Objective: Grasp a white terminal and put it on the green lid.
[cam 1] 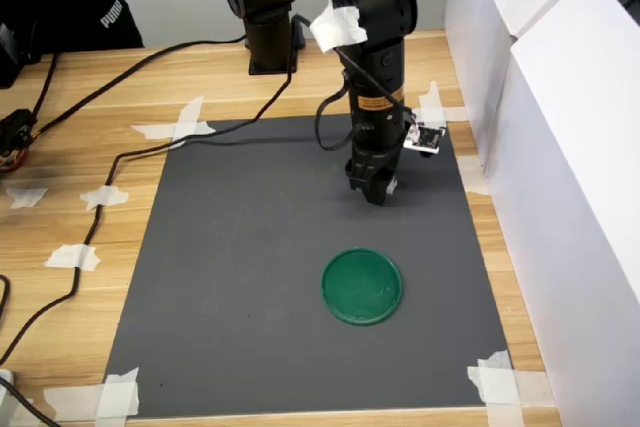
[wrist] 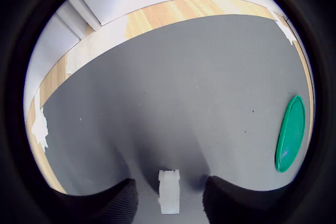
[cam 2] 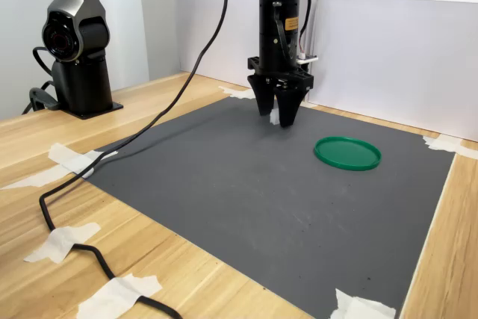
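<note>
The white terminal is a tiny white block lying on the dark grey mat. My gripper points straight down over it, open, with one finger on each side and a gap showing between each finger and the block. In the second exterior view the terminal shows as a white sliver between the black fingers of the gripper, whose tips are at or just above the mat. The green lid lies flat on the mat, a short way nearer the mat's front edge than the gripper in the first exterior view, and nothing is on it.
White panels wall off the first exterior view's right side. My arm's black base rises behind the mat, and a black cable trails across the wooden table on the first exterior view's left. Tape pieces hold the mat's corners.
</note>
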Controlling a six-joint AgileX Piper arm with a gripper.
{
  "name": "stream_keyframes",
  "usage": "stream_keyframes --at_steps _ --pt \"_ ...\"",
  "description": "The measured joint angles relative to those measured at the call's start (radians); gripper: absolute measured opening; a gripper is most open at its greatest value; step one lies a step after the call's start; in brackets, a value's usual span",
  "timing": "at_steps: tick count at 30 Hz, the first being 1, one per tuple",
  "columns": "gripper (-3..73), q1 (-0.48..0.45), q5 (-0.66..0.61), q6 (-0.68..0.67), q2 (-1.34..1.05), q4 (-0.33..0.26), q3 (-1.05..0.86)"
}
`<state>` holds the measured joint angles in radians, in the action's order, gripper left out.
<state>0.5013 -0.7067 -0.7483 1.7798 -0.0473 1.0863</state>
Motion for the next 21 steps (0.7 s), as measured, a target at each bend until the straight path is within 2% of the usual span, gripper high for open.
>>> stream_keyframes --at_steps 9,11,21 --pt "14.3 0.0 0.013 0.074 0.0 0.0 0.0" --pt "8.8 0.0 0.006 0.086 0.0 0.0 0.0" --pt "8.4 0.0 -0.085 0.157 -0.066 0.005 0.009"
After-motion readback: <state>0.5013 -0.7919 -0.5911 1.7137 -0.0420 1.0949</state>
